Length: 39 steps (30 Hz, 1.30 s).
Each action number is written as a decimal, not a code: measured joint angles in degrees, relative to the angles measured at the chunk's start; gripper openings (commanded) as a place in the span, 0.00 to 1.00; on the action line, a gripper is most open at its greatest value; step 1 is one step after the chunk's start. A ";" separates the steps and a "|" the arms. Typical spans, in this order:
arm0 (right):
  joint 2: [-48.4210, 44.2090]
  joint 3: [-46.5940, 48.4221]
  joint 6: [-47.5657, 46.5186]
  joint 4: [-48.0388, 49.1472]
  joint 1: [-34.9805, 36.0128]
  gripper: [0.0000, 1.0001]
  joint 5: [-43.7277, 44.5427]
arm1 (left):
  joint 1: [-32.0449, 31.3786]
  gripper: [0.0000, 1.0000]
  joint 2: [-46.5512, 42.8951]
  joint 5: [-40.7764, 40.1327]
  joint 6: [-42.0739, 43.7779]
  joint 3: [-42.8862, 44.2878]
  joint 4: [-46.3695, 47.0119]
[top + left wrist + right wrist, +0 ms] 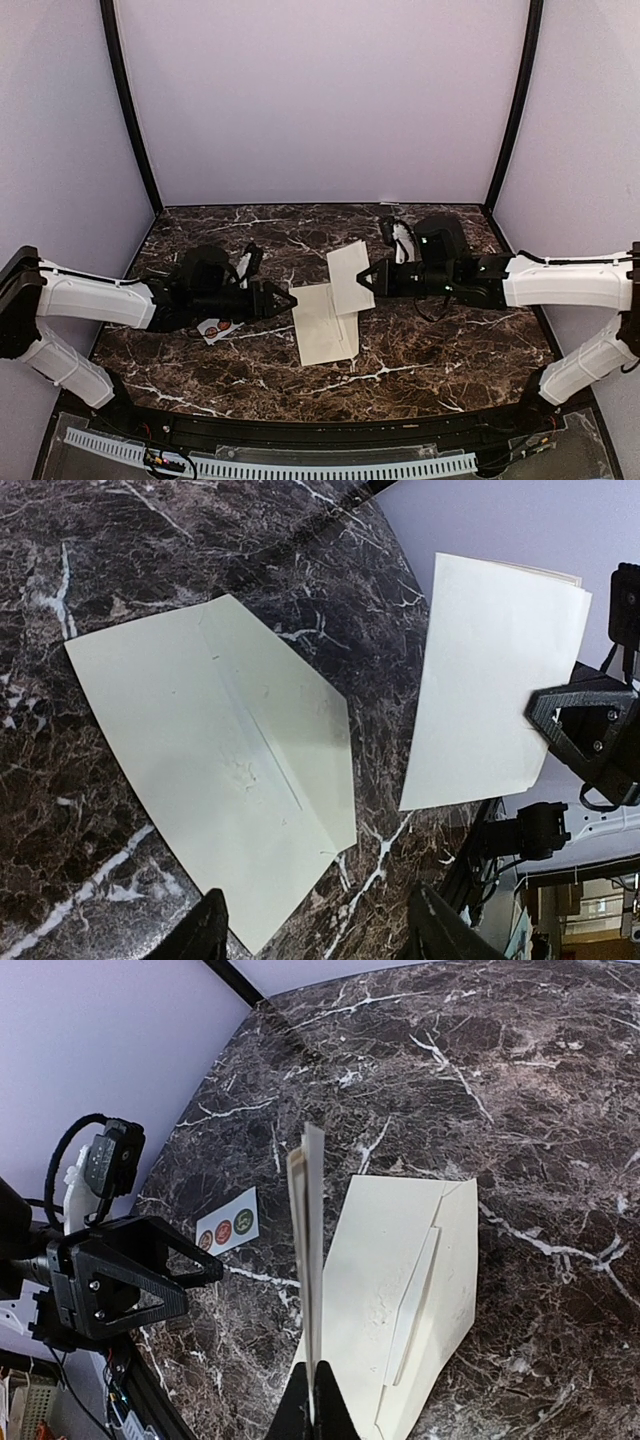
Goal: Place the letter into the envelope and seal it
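The envelope [325, 325] lies flat with its flap open in the middle of the table [450, 345], the letter [348, 272] is in the air above its far right corner, clamped in the right gripper [364, 282], the left gripper [291, 299] sits at its left edge with fingers apart, and a sticker strip [215, 328] lies nearby.

Light even, diffuse, moderately bright. Worktop [420, 350] dark, faintly glossy. Soft shadow crosses envelope [180, 710] in left wrist view. Wrist views bow at edges. Focus sharp.
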 measured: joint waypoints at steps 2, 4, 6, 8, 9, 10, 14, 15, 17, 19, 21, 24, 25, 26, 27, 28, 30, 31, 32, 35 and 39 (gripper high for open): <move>1.25 0.00 0.09 -0.04 -0.22 0.00 0.20 | 0.00 0.58 1.95 0.04 -0.44 0.00 0.04; 2.54 0.00 0.13 -0.07 -0.44 0.00 0.44 | 0.00 0.54 3.52 0.11 -0.79 0.00 0.09; 3.82 0.00 0.13 -0.17 -0.59 0.00 0.76 | 0.00 0.51 5.07 0.22 -1.18 0.00 0.35; 4.92 0.00 0.15 -0.33 -0.66 0.00 1.11 | 0.00 0.49 6.73 0.44 -1.31 0.00 0.81; 5.51 0.00 0.17 -0.39 -0.68 0.00 1.33 | 0.00 0.49 7.39 0.48 -1.33 0.00 0.87; 6.08 0.02 0.22 -0.50 -0.70 0.00 1.60 | 0.00 0.49 8.15 0.52 -1.40 0.00 0.98; 7.93 0.04 0.33 -1.62 -0.74 0.00 2.21 | 0.00 0.49 10.97 0.68 -1.33 0.07 1.20; 8.46 0.09 0.33 -1.86 -0.74 0.00 2.34 | 0.00 0.49 11.63 0.72 -1.22 0.17 1.18; 9.49 0.28 0.31 -2.29 -0.74 0.00 2.62 | 0.00 0.48 12.66 0.72 -0.98 0.66 1.18; 10.73 0.70 0.31 -2.80 -0.74 0.00 3.02 | 0.00 0.48 13.68 0.74 -0.74 1.22 1.20; 11.54 0.96 0.31 -3.28 -0.76 0.00 3.23 | 0.00 0.48 14.58 0.76 -0.50 1.55 1.22; 11.96 1.03 0.31 -4.02 -0.79 0.00 3.54 | 0.00 0.46 15.50 0.92 -0.31 1.60 1.22; 12.02 1.14 0.31 -4.42 -0.79 0.00 3.89 | 0.00 0.45 15.74 0.94 -0.31 1.60 1.25; 12.09 1.31 0.31 -4.74 -0.79 0.00 4.35 | 0.00 0.44 15.98 0.96 -0.28 1.60 1.25; 12.28 1.62 0.31 -5.20 -0.79 0.00 4.72 | 0.00 0.43 16.20 0.96 -0.24 1.60 1.25; 12.46 1.90 0.33 -5.60 -0.79 0.00 4.94 | 0.00 0.43 16.39 0.96 -0.17 1.60 1.27; 13.03 2.49 0.33 -6.34 -0.79 0.00 5.73 | 0.00 0.42 17.03 0.98 -0.11 1.64 1.36; 13.31 2.69 0.33 -6.60 -0.79 0.00 5.95 | 0.00 0.41 17.40 1.07 -0.11 1.64 1.55; 13.68 2.89 0.33 -6.84 -0.81 0.00 6.21 | 0.00 0.40 17.64 1.14 -0.11 1.73 1.84; 14.86 3.06 0.35 -7.32 -0.85 0.00 6.56 | 0.00 0.39 18.34 1.46 -0.11 1.79 2.91; 15.67 3.06 0.35 -7.98 -0.85 0.00 7.04 | 0.00 0.37 19.28 1.95 -0.11 2.12 4.09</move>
